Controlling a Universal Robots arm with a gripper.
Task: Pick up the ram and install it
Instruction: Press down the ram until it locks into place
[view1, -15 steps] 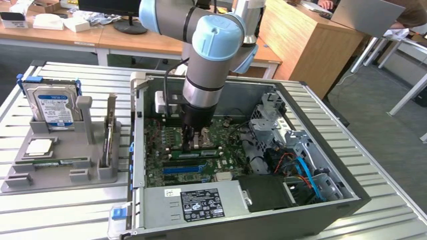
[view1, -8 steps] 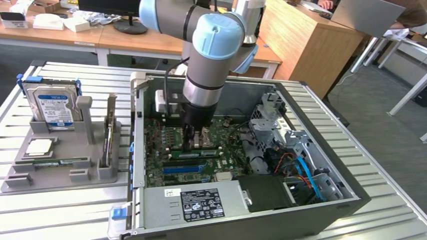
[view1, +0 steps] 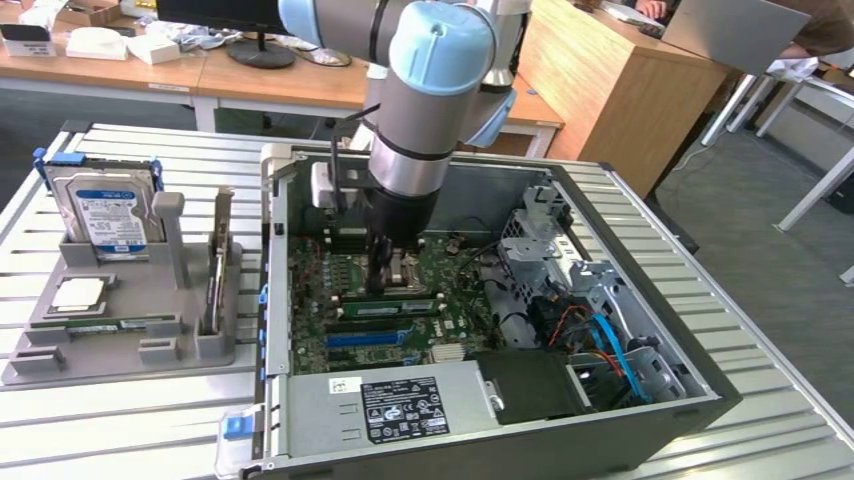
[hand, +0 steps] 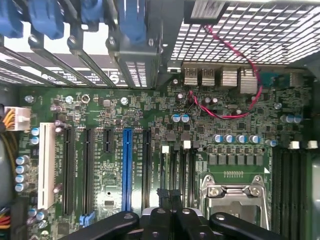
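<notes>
My gripper (view1: 386, 285) reaches down into the open computer case (view1: 694, 390), just above the green motherboard (view1: 320, 300). A long green ram (view1: 407, 300) lies seated in a slot directly under the fingertips; I cannot tell whether they touch it. In the wrist view the black fingers (hand: 159, 220) are pressed together with nothing visible between them, and my gripper (hand: 172, 202) hovers over the black memory slots (hand: 175, 165) beside the metal CPU socket (hand: 234, 192). The stick itself shows edge-on beyond the fingers there.
A grey parts holder (view1: 120, 345) on the exterior view's left carries a hard drive (view1: 110, 215), another green stick (view1: 100, 322) lying flat and an upright card (view1: 214, 270). A blue slot (view1: 367, 339), the power supply (view1: 387, 405) and drive cages (view1: 561, 250) crowd the case.
</notes>
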